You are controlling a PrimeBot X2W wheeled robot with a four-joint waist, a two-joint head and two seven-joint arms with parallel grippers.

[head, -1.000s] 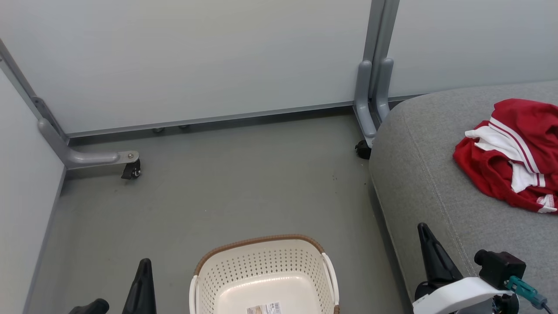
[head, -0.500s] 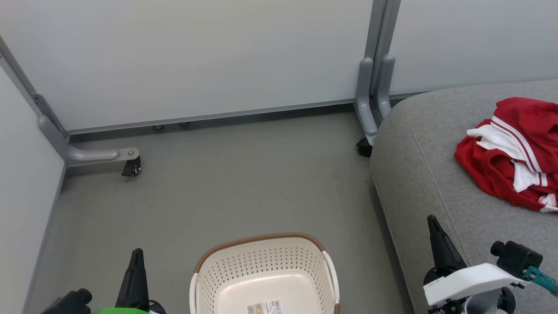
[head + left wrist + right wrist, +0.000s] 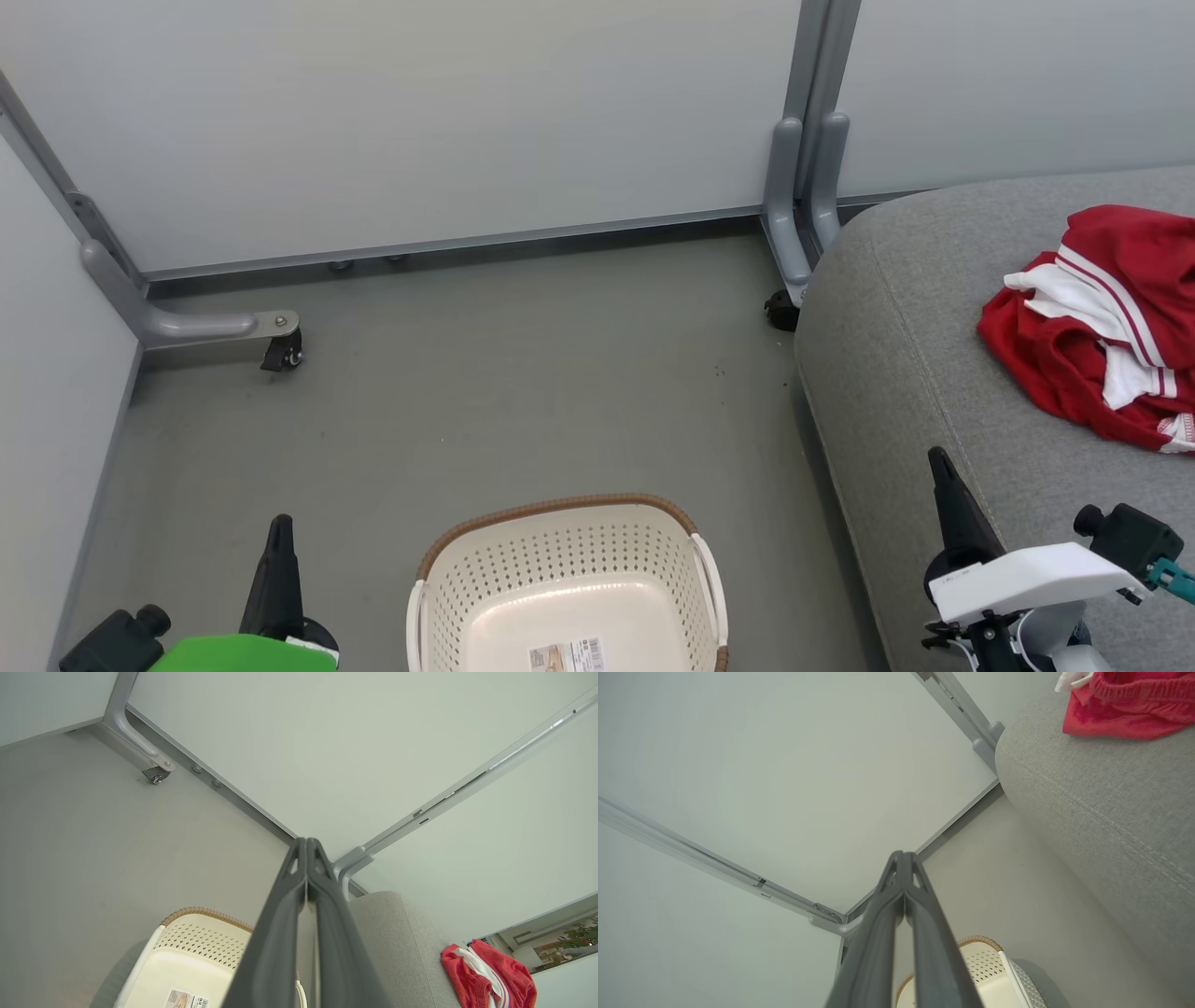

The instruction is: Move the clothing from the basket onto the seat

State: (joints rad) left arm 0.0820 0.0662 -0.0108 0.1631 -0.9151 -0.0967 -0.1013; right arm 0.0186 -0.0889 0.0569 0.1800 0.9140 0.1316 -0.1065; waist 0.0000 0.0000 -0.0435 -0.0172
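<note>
A: Where's the clothing (image 3: 1092,327)?
B: Heaped on the seat (image 3: 896,392), ahead and to the right of the right claw (image 3: 938,459), well apart from it. The head view's right edge cuts the heap, so I can't count the garments; I see one red-and-white pile.
A: And the basket (image 3: 551,510)?
B: One, on the floor (image 3: 485,392), between the two claws. The bottom edge cuts off its near part. A paper label (image 3: 566,656) lies on its bottom.
A: The claws?
B: Two. The right has its fingers pressed together, pinching nothing, its tip over the seat's near edge. The left claw (image 3: 278,527), left of the basket, is likewise pressed together on nothing, far from the pile.
</note>
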